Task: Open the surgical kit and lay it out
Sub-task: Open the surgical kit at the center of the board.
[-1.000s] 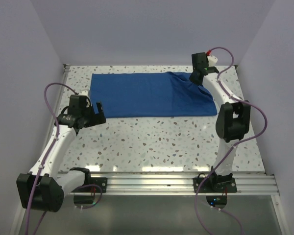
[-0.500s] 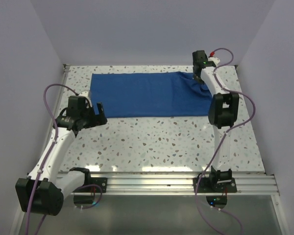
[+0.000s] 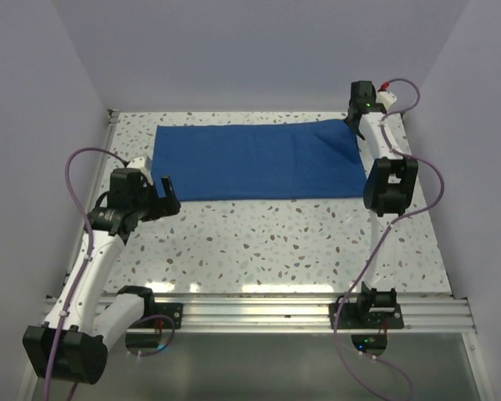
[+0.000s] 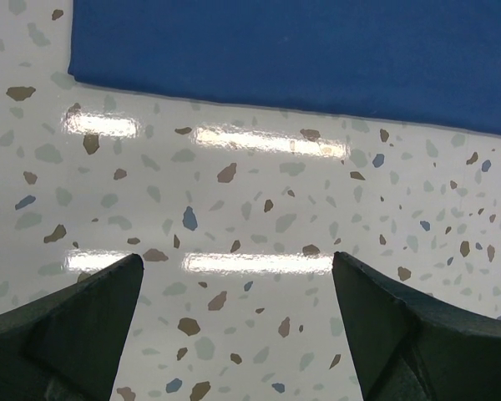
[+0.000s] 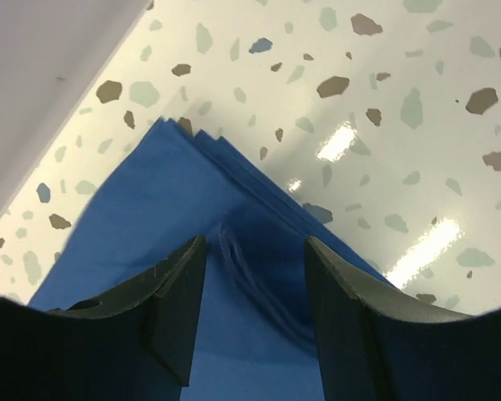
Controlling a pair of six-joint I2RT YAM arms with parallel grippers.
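Note:
The surgical kit shows as a royal-blue cloth wrap (image 3: 259, 160) lying flat across the far half of the table. My right gripper (image 3: 353, 124) sits low over its far right corner. In the right wrist view the right gripper (image 5: 255, 246) is open, its jaws apart on either side of a small raised pucker in the cloth (image 5: 150, 217). My left gripper (image 3: 169, 194) hovers open just in front of the wrap's near left corner. The left wrist view shows the left gripper (image 4: 236, 263) over bare speckled table, with the cloth edge (image 4: 301, 50) ahead of it.
The speckled tabletop (image 3: 275, 242) runs from the cloth to the metal rail (image 3: 292, 309) at the near edge. White walls close in on the left, back and right, and the right gripper is close to the back wall (image 5: 42, 75).
The right gripper carried the bunched right corner of the cloth outward to the far right, flattening it, then opened off it. The left arm shifted slightly, still open.

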